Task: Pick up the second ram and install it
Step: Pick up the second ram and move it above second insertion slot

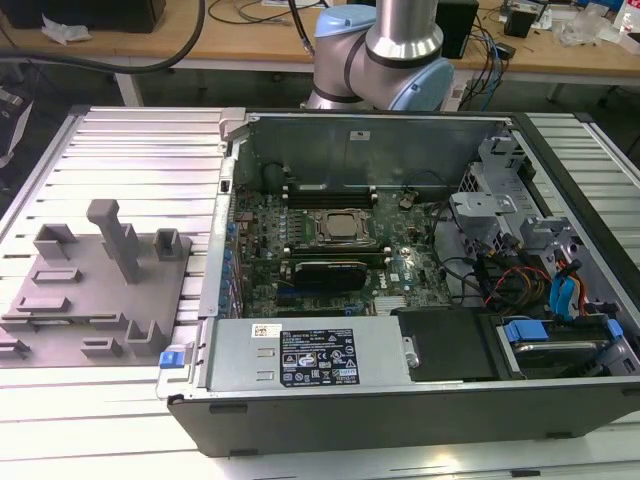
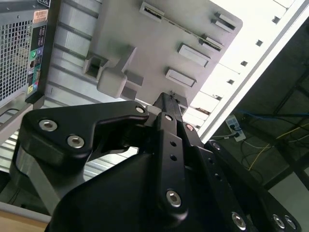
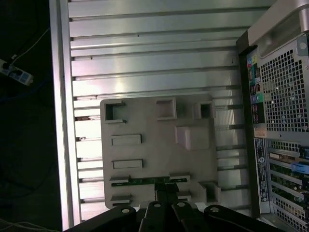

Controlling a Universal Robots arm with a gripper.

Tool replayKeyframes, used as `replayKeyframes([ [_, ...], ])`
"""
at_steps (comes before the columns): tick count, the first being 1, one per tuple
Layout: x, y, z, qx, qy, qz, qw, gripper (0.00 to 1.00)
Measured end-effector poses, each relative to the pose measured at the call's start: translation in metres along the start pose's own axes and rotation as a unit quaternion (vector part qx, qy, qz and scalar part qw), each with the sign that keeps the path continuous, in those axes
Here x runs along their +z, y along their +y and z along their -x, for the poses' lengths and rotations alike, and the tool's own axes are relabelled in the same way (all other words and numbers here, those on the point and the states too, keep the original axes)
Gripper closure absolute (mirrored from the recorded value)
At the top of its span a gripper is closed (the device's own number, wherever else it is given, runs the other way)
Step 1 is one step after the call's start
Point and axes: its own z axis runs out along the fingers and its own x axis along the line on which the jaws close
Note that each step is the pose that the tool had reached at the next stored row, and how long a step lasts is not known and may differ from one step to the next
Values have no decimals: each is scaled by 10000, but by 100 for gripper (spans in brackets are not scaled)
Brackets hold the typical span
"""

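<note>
Hovering over the flat grey plastic block fixture (image 3: 154, 128) with the black jointed metal gripper (image 3: 166, 192), nearest to the thin, greenish circuit-board second ram (image 3: 145, 181); that ram rests across two small slots near the fixture's edge. Keeping the gripper clenched, with nothing in it. Resting the fixture on the ribbed aluminium table (image 1: 130, 150) beside the open black computer case (image 1: 400, 412), exposing a green motherboard (image 1: 262, 215).
</note>
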Motion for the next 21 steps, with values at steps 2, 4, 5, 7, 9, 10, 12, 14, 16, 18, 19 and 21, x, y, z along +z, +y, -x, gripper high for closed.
replayKeyframes([
  [2,0,0,0,0,0,0,10000,89],
  [4,0,0,0,-22,1,1,10000,89],
  [5,0,0,0,-152,7,2,9999,89],
  [7,0,0,0,-320,13,3,9995,89],
  [9,0,0,0,-537,23,3,9986,89],
  [10,1,0,0,-629,27,4,9980,89],
  [12,0,0,0,-859,37,8,9963,89],
  [14,0,0,0,-1172,51,15,9931,89],
  [16,0,0,0,-1526,66,22,9883,89],
  [18,0,0,0,-1809,78,29,9835,89],
  [19,0,0,0,-1963,85,32,9805,89],
  [21,0,0,0,-2218,96,39,9750,89],
])
